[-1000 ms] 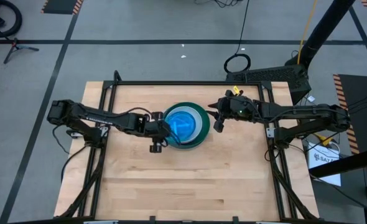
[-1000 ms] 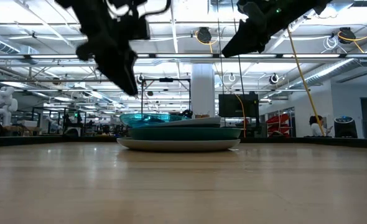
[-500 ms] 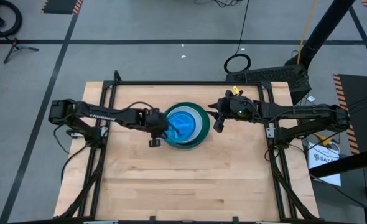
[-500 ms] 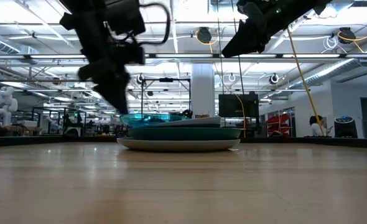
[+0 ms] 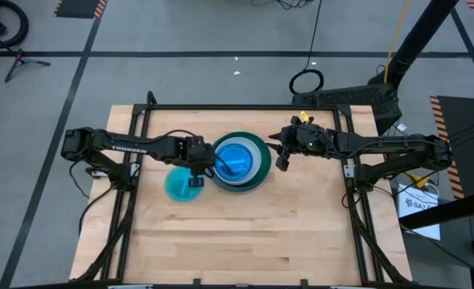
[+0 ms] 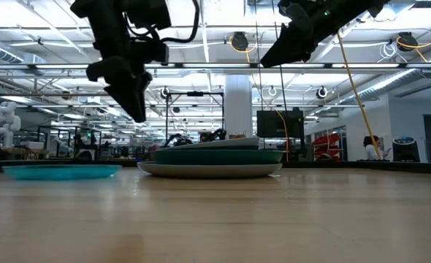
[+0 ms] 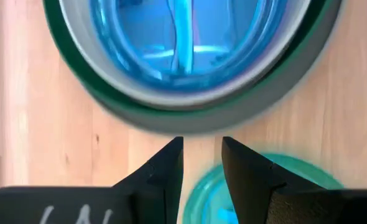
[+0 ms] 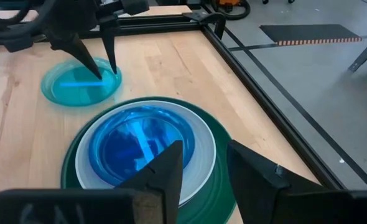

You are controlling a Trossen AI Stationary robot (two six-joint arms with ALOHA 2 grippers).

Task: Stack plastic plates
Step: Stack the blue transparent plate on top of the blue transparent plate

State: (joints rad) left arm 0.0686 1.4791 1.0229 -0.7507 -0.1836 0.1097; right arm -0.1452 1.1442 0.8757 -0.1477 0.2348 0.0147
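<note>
Plates on table: one stack, one loose.
You have one stack [image 5: 239, 162] at frame centre, one teal plate [image 5: 179, 185] left of it; left gripper [image 5: 195, 178] above it and right gripper [image 5: 281, 157] both empty, fingers parted.

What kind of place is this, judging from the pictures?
Probably a robotics lab or industrial hall: a framed wooden table on a grey floor with hazard-striped markings, and ceiling light rows over equipment racks in the low view.
</note>
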